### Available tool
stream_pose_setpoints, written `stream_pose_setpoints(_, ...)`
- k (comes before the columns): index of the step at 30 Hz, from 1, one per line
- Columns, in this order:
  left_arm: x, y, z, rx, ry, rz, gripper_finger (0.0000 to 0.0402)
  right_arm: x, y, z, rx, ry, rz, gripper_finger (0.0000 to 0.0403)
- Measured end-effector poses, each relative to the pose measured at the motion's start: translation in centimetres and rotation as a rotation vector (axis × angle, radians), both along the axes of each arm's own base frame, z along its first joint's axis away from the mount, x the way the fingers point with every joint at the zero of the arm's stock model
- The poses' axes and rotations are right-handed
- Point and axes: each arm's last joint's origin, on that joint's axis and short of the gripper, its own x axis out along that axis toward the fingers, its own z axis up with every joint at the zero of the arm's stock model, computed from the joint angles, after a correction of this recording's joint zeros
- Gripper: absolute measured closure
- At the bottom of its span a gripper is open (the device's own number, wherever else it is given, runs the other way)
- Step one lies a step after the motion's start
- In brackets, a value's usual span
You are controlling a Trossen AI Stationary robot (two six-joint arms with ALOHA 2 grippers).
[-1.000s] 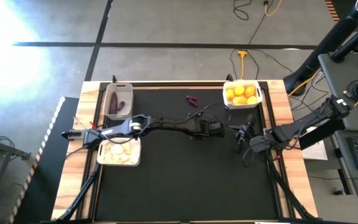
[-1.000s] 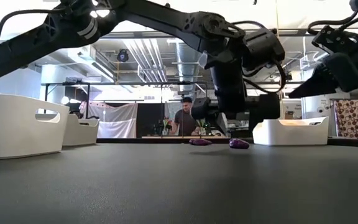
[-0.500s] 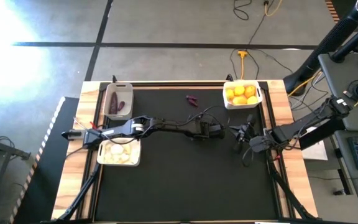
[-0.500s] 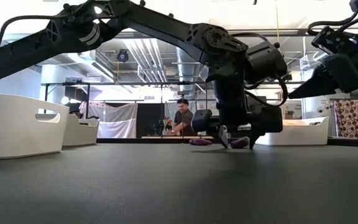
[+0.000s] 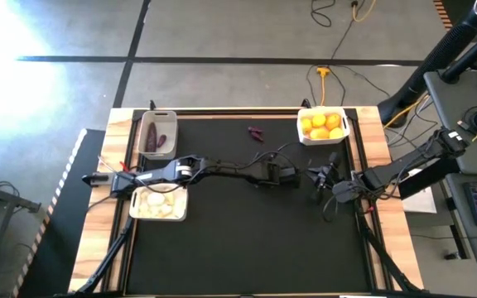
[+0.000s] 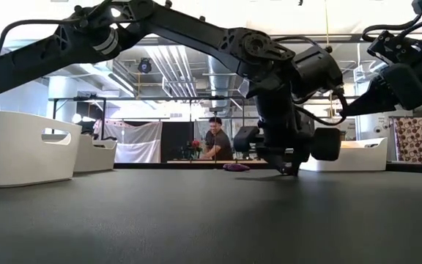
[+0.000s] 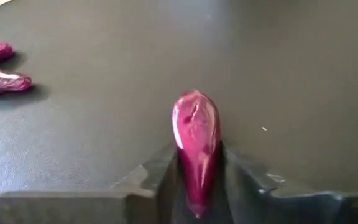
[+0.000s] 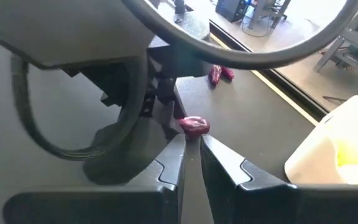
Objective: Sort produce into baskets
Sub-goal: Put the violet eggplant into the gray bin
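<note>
A dark purple eggplant piece (image 7: 195, 134) lies on the black mat near its middle, with my left gripper (image 5: 295, 174) shut on it, its fingers slanting down to the mat (image 6: 288, 167). Two more purple pieces (image 5: 257, 132) lie side by side near the far edge. My right gripper (image 5: 325, 178) hangs shut with nothing in it, just right of the left gripper and facing it. A grey basket (image 5: 157, 132) holds purple pieces. A white basket (image 5: 160, 204) holds whitish bulbs, and another white basket (image 5: 323, 126) holds yellow and orange citrus. My left gripper pinches the eggplant piece by its two long sides (image 7: 188, 168) between its two fingers (image 7: 241, 177). The fingers slant down from the table's left and lie along the piece, whose rounded end (image 7: 194, 102) sticks out past the tips. The piece is low at the mat.
The grey basket stands at the far left, the bulb basket at the left under my left arm, and the citrus basket at the far right corner. Black cables loop over the left arm (image 5: 247, 161). A person stands in the room beyond the table (image 6: 213, 139).
My left gripper has sunk to the mat over the purple piece and rolled a little. Its fingers stood wide on either side of the piece and have now shut on it. The piece has stayed where it lay. My right arm has kept still.
</note>
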Motion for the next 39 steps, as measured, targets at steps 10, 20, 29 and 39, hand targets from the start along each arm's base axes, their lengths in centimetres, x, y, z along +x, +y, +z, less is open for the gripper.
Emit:
stream_pose_setpoints(10,-3.4,-0.5,7.6,0.181,0.175,0.041,0.0375,-0.1,0.0,-0.2,0.008,-0.003,-0.004,0.036)
stream_pose_setpoints(20,-9.5,-1.4,14.7,0.323,0.395,0.129,0.0372,-0.1,0.0,-0.3,0.049,-0.032,-0.022,0.036)
stream_pose_setpoints(29,-15.0,1.5,17.5,0.286,0.464,0.185,0.0373,0.1,0.0,-0.7,0.064,-0.022,-0.027,0.036)
stream_pose_setpoints(39,-28.9,6.0,15.5,0.046,0.458,0.621,0.0372,0.2,0.2,-1.5,0.085,0.013,-0.037,0.036)
